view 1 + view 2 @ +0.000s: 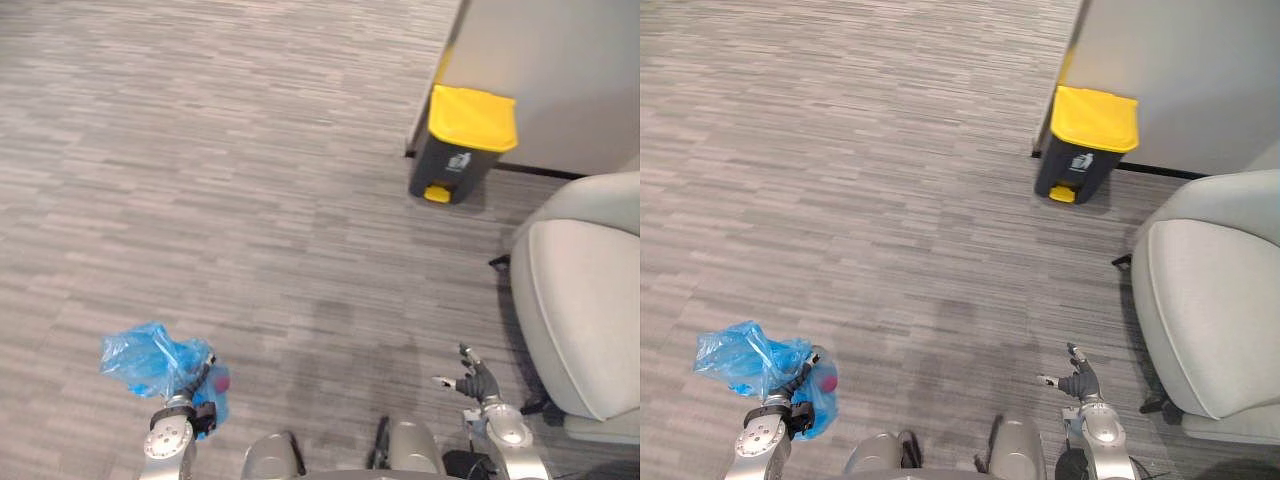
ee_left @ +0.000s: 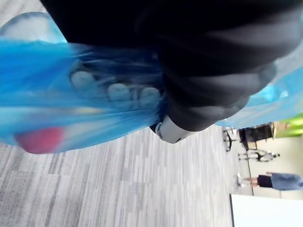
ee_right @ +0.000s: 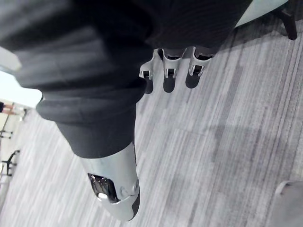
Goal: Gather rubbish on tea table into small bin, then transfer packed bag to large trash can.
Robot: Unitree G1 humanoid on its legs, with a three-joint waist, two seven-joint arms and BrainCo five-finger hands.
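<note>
Left robot hand (image 1: 200,400) curled, right robot hand (image 1: 478,381) slack.

Near left, bag (image 1: 150,360); far ahead, trash can (image 1: 465,145); armchair (image 1: 585,300) at right.

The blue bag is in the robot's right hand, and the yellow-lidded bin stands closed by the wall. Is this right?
No: the left hand holds the blue bag, as the left eye view shows. The yellow-lidded bin does stand closed by the wall.

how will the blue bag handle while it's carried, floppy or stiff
Probably floppy: the blue bag is thin crumpled film, bunched in the left hand. Likely light, since it puffs out loosely rather than pulling taut. The red item inside may swing it slightly.
</note>
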